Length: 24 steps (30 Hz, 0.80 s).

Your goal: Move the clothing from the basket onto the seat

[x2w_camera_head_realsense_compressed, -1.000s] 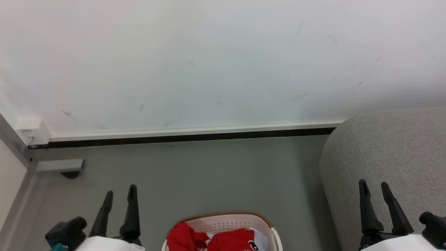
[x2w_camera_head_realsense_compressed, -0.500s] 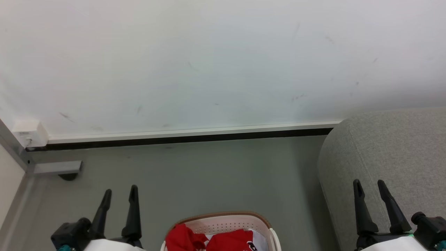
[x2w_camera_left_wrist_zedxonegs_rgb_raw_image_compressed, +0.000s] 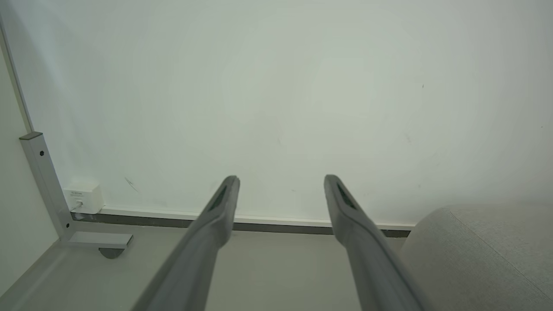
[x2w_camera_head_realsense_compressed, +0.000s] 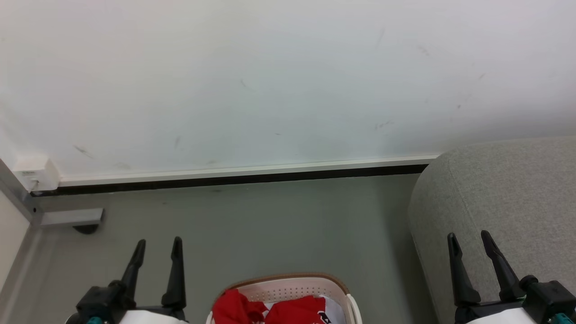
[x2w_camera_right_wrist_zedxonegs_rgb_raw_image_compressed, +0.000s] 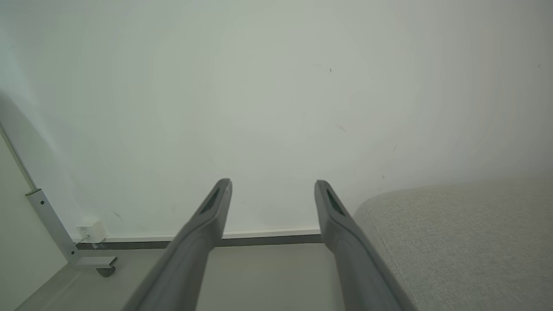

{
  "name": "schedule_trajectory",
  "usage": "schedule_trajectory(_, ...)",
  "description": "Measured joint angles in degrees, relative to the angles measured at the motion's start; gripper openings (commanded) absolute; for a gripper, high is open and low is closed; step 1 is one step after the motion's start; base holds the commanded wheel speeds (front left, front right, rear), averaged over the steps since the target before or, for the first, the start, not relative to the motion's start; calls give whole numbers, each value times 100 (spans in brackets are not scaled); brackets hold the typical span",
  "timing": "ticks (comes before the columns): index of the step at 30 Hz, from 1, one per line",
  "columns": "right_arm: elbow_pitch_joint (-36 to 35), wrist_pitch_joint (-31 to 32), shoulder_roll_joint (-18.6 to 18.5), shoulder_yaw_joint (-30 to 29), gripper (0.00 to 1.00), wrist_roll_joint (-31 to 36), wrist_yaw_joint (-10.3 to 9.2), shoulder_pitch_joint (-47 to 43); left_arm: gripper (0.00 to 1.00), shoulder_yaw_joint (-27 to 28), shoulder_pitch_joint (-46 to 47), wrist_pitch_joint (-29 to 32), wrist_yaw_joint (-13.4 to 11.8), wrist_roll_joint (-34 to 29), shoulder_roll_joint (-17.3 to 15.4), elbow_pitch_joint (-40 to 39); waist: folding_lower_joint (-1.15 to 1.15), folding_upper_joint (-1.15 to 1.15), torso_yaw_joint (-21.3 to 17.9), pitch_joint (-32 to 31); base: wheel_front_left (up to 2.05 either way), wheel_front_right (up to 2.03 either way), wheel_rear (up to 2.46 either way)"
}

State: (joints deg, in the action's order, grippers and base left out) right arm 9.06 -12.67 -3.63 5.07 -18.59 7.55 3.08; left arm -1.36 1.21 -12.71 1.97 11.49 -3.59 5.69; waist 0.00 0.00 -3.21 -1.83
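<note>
I have both arms up and neither is carrying anything. My left gripper hangs over the floor to the left of the basket, its two fingers spread wide with only air between them. My right gripper is spread just as wide, near the rounded end of the seat.

The basket sits on the floor at the bottom middle of the head view, between the two grippers. The clothing is heaped inside it: a red bundle on the left, a flatter red piece with white trim beside it, and a scrap of black lettering at the lower edge. The seat is on the basket's right, with a strip of floor between them.

I judge the step in hand to be the first reach into the basket, with nothing moved across yet. First I want to bend at the waist so the whole basket comes into view, because the picture's bottom edge cuts most of it off. The right gripper is on the seat's side, so I would use it. I would lower it from above, inside the rim, and keep the fingers apart until they straddle a raised fold. Then I would close on cloth and not on the perforated wall. The lift should go straight up until the fabric clears the rim, since a trailing sleeve could snag and drag what I take to be a light basket.
</note>
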Motion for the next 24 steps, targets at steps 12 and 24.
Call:
schedule_trajectory(12, -36, -123, 4, 15, 100, 454, 0, 2, 100, -18, -3, -131, -1, -521, 2, -27, 0, 0, -25, 38, 0, 0, 0)
schedule_trajectory(24, -69, -237, 9, 99, 100, 810, 0, 8, 100, -51, -14, -242, 8, -1002, 7, -68, 0, 0, -63, 33, 0, 0, 0)
